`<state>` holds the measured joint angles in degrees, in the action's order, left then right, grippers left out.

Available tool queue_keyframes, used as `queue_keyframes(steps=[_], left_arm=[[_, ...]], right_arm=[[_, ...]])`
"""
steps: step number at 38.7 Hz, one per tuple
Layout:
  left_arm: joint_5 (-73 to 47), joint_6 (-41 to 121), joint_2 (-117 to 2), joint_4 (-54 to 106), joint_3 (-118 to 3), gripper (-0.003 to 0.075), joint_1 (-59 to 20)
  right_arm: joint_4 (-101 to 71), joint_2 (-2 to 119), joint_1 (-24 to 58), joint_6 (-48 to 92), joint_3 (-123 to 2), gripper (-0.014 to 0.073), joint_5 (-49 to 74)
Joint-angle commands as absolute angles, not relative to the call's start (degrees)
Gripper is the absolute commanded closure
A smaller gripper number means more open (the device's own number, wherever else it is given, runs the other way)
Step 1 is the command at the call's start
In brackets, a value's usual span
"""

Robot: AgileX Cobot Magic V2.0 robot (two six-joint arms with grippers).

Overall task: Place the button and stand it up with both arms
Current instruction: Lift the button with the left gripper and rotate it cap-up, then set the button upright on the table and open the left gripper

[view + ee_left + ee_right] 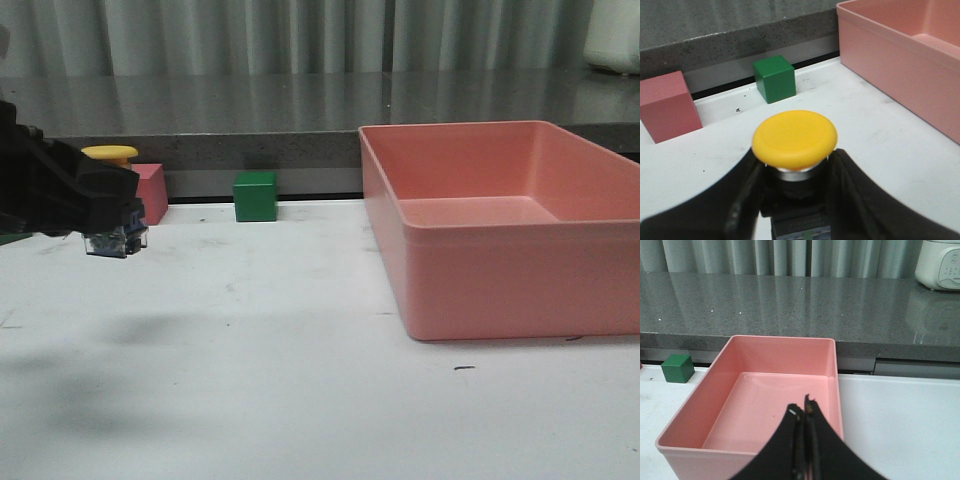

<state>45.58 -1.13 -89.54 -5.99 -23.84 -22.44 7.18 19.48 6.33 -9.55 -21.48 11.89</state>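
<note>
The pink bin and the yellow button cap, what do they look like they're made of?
The pink bin looks like molded plastic: uniform color, thin smooth walls, rounded rim, soft matte sheen. The yellow cap of the button, held in the left gripper, also seems plastic, smooth and satin; the collar beneath looks metallic, though plating can't be excluded.

button (794,139) base: hidden by fingers (855,200) | pink tray (520,230): cropped right

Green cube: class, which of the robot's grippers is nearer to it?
Left. The left gripper, shut on the button, is close in front of the green cube; the right gripper is in front of the pink bin, farther off.
</note>
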Motion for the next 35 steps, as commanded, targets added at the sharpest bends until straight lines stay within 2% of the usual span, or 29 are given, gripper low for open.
queue_keyframes(steps=[1, 18, 35], left_arm=[[54.8, -0.7, -91.5, -3.6, -24.7, 0.0637, -22.3], [77.7, -0.7, -108.3, -3.4, -22.9, 0.0636, -22.3], [77.9, -0.7, -109.9, -3.3, -21.4, 0.0629, -22.3]], right_arm=[[8.0, 19.8, 6.2, -9.2, -23.2, 0.0657, 7.0], [8.0, 19.8, 6.2, -9.2, -23.2, 0.0657, 7.0], [8.0, 19.8, 6.2, -9.2, -23.2, 0.0657, 7.0]])
